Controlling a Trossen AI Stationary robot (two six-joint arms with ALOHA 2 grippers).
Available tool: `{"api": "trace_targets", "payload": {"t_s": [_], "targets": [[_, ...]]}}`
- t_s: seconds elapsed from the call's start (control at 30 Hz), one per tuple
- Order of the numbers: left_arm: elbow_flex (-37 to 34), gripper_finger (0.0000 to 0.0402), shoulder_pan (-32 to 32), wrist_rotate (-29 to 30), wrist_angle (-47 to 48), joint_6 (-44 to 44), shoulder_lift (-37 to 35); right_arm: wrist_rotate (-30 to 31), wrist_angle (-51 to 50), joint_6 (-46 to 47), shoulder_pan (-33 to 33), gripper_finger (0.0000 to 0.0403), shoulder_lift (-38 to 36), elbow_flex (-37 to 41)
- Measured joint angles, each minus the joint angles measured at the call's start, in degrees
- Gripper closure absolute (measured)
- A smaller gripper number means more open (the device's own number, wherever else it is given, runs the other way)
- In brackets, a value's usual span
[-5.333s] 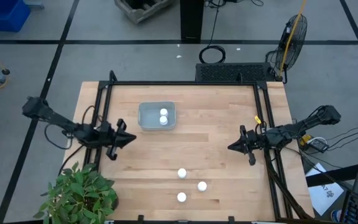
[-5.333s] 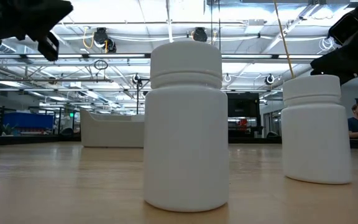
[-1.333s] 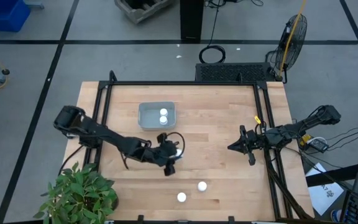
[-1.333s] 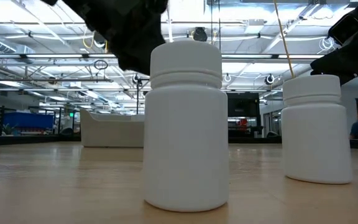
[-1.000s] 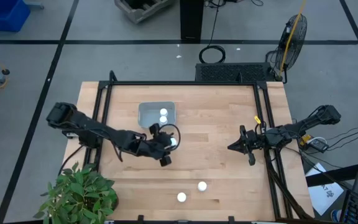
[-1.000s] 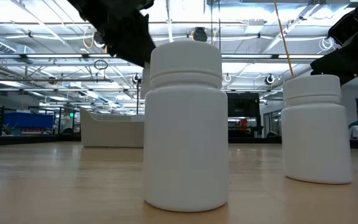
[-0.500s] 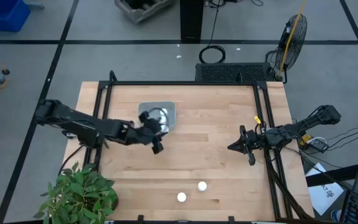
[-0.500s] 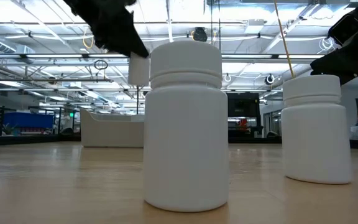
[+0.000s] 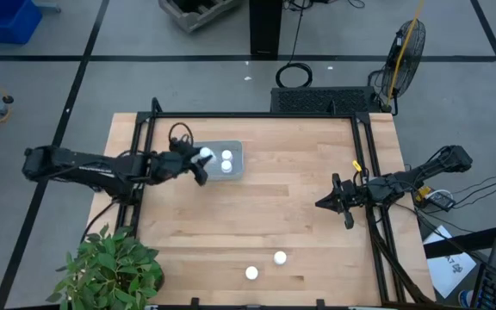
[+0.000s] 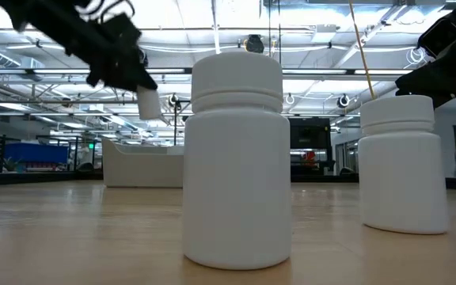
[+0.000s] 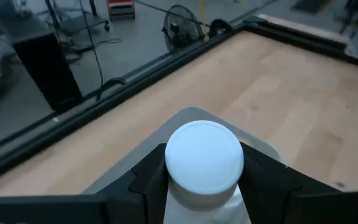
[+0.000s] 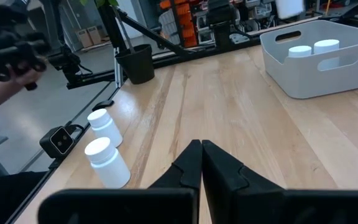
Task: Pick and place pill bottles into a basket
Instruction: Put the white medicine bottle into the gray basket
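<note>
Upper left of the high view: our left gripper (image 9: 198, 160), jaws clamped on an upright small white round pill bottle (image 9: 205, 154), hangs over the pale grey-blue plastic basket (image 9: 234, 169).

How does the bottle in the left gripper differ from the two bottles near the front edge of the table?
The held bottle is up off the wood, over the basket's left end; the two front bottles stand on the table.

The held bottle is clamped in the left gripper; the front two have no gripper near, and the right gripper waits at the right edge.

All three are small, white, round and capped.
</note>
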State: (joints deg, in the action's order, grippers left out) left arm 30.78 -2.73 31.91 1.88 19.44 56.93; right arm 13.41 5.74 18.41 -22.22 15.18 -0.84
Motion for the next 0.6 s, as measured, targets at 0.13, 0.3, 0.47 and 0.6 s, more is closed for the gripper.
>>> {"api": "trace_targets", "payload": {"t_s": [0.13,0.3,0.47,0.6], "targets": [[-5.8,0.0238,-4.2,-4.4,-9.6,0.6,0.4,0.0,0.0,0.0,0.0,0.0399,0.0,0.0],[-8.6,0.0229,-7.4,-5.5,-13.0,0.1,1.6,0.0,0.0,0.0,0.0,0.0399,0.0,0.0],[-8.7,0.0238,-10.1,-8.0,-11.4,0.1,5.5,0.0,0.0,0.0,0.0,0.0399,0.0,0.0],[-8.7,0.0230,-11.8,-9.9,-13.5,0.3,9.8,0.0,0.0,0.0,0.0,0.0399,0.0,0.0]]}}
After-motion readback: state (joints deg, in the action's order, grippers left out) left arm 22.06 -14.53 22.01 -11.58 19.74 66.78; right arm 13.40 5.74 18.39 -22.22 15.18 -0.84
